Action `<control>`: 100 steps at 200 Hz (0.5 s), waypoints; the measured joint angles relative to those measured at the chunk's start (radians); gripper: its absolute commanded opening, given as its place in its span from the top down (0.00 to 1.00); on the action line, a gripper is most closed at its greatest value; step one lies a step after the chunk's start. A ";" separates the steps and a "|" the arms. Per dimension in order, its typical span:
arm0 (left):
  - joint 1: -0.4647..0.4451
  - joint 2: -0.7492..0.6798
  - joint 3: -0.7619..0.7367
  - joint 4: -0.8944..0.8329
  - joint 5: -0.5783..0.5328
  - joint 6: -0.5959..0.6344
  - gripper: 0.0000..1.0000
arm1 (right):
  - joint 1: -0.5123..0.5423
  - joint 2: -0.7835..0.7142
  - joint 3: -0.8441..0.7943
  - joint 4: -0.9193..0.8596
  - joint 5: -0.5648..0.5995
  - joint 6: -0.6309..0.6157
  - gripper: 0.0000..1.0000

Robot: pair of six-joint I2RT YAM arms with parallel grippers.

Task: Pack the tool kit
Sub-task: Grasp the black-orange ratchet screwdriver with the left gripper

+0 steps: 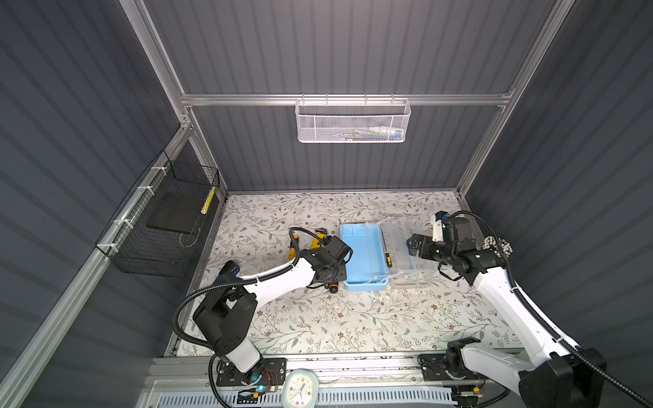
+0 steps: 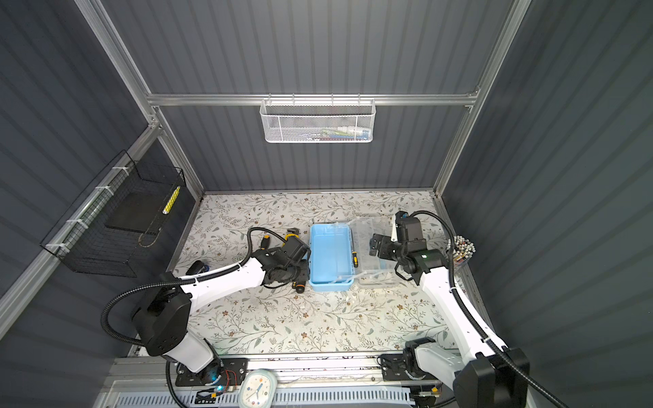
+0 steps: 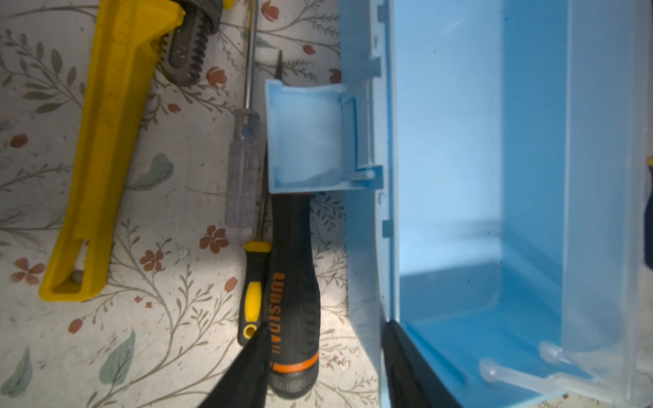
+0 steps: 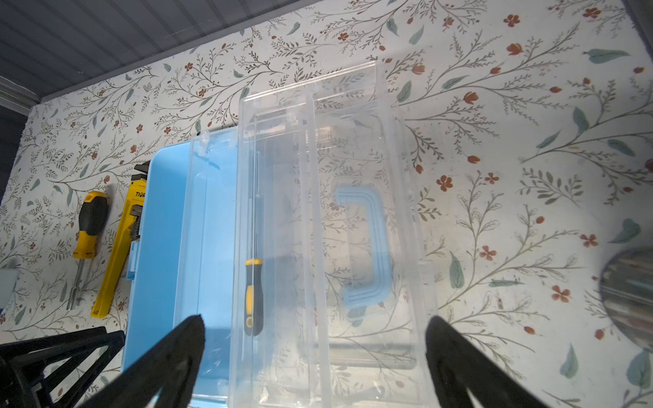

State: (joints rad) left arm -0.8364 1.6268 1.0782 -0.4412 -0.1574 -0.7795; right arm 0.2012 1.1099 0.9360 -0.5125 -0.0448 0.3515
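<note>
The tool kit's light-blue case (image 1: 364, 254) lies open on the floral table, its clear lid (image 4: 353, 141) with the blue handle (image 4: 378, 247) folded out to the right. A small yellow-black screwdriver (image 4: 253, 296) lies by the hinge. Left of the case lie a yellow pipe wrench (image 3: 106, 159), a clear-handled screwdriver (image 3: 242, 169), a small yellow-black screwdriver (image 3: 252, 300) and a black-orange screwdriver (image 3: 293, 300). My left gripper (image 3: 325, 323) hovers above the black-orange handle, one finger by the case wall. My right gripper (image 4: 316, 319) hangs wide open over the lid.
A stubby yellow-black screwdriver (image 4: 90, 226) lies beyond the wrench. A white mesh basket (image 1: 353, 122) hangs on the back wall and a black wire basket (image 1: 162, 226) on the left wall. A cup of beaded sticks (image 1: 498, 245) stands at the right edge.
</note>
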 measured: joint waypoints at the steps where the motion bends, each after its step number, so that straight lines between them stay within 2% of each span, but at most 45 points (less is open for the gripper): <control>1: 0.000 0.000 0.000 0.001 0.000 0.000 0.56 | 0.000 0.000 0.000 0.000 0.000 0.000 0.03; 30: -0.001 -0.023 -0.023 0.018 -0.002 -0.003 0.54 | -0.004 0.000 0.000 -0.008 0.000 -0.005 0.02; 67: -0.001 -0.130 -0.053 -0.019 -0.006 -0.003 0.54 | -0.004 0.011 -0.001 -0.005 -0.005 -0.005 0.04; 100: -0.001 -0.166 -0.053 -0.020 -0.016 -0.002 0.64 | -0.004 0.079 -0.001 0.002 -0.027 -0.013 0.07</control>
State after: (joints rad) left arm -0.8371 1.4605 1.0256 -0.4614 -0.1730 -0.7815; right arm 0.1970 1.1885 0.9348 -0.5106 -0.0723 0.3386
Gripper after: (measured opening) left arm 0.390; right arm 0.934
